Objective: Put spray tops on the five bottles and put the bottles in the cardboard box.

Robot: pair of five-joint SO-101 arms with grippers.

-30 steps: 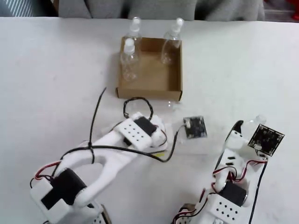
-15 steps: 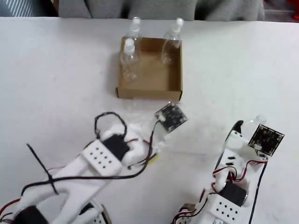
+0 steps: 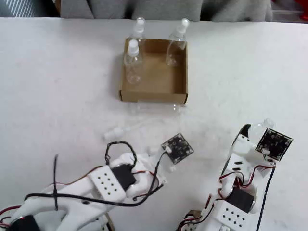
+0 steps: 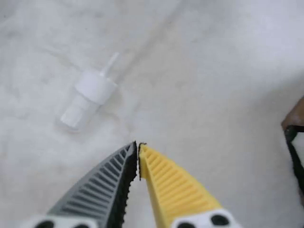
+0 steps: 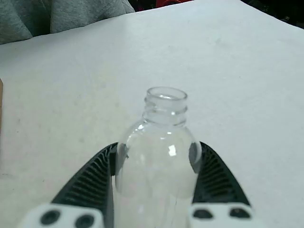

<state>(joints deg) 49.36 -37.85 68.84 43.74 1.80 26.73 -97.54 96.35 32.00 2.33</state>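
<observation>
My right gripper (image 5: 156,149) is shut on a clear bottle (image 5: 161,142) that stands upright with a bare threaded neck; in the high view this bottle (image 3: 266,124) is near the right front of the table. My left gripper (image 4: 137,146) hangs shut and empty just above the table, a short way from a white spray top (image 4: 88,97) lying on its side. That spray top (image 3: 115,132) lies in front of the cardboard box (image 3: 180,94). A capped bottle (image 3: 133,60) and another (image 3: 175,45) stand in the box. A third (image 3: 138,28) is at its far left corner.
A clear bottle (image 3: 153,109) seems to lie on the table just in front of the box. The left arm's white body and cables (image 3: 110,180) take up the front left. A person in grey (image 3: 159,8) sits behind the far table edge.
The left arm has drawn back from the box toward the front edge, uncovering the spray top and the table in front of the box. The right arm has kept still with its bottle.
</observation>
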